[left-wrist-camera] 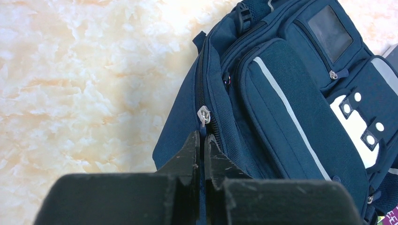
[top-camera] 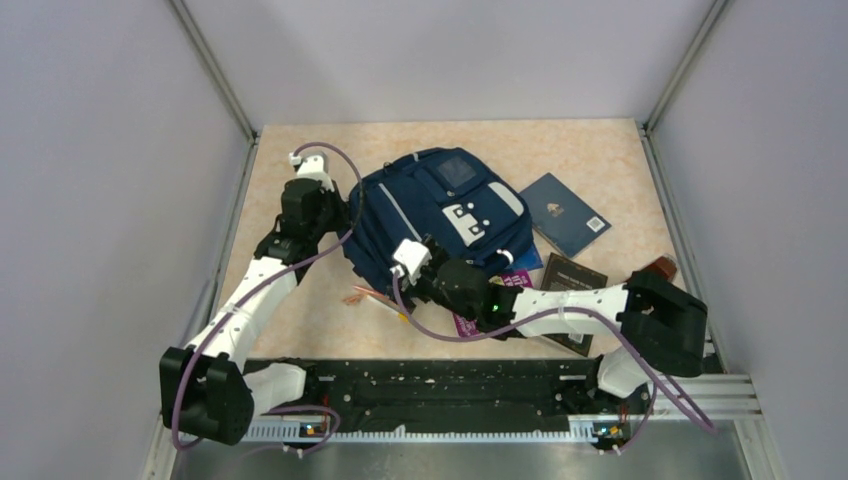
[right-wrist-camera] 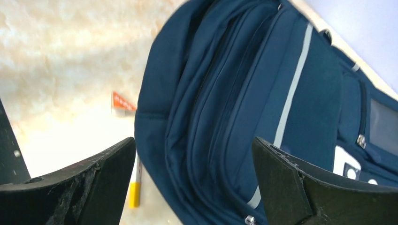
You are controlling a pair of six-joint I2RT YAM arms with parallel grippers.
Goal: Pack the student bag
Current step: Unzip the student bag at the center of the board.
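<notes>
Student bag (top-camera: 440, 215) flat on the tabletop (top-camera: 620, 170), front pocket up. Left end effector (left-wrist-camera: 202, 139) pressed together on the zip pull (left-wrist-camera: 203, 116); right end effector (right-wrist-camera: 193, 143) spread wide above the near edge, gripping nothing. Risk: unanchored bag sliding with the pull instead of unzipping

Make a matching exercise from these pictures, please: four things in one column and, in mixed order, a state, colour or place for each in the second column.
Column A
1. left tool
2. right tool
3. student bag
4. blue book

Column B
a. open, over the bag
b. lying flat beside the bag, on the right arm's side
c. closed on the zipper pull
d. navy blue with pale stripes

Pairs: 1-c, 2-a, 3-d, 4-b
</notes>
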